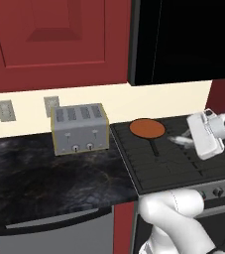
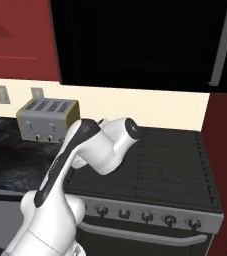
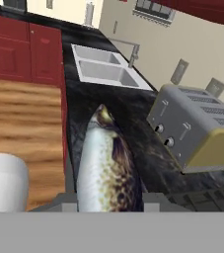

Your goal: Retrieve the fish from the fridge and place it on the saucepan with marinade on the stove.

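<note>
Hand (image 1: 189, 140): clamped on the fish (image 3: 106, 163), above the stove (image 1: 183, 168).
Saucepan with marinade (image 1: 147, 129): on the stove's back-left grate.
Toaster (image 1: 79, 128): on the counter (image 1: 44, 173), beside the stove.

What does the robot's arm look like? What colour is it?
The arm is smooth, shiny white, made of fat rounded tubes, with dark bands at the joints. Its hand is a boxy white block with a grey trim. No loose cables show.

A boxy brushed-metal silver toaster (image 1: 79, 129) sits on a glossy black marbled stone counter (image 1: 44, 178); the mottled silver-grey fish (image 3: 106, 163) looks slick, and the black stove's grates (image 2: 170, 170) matt
</note>
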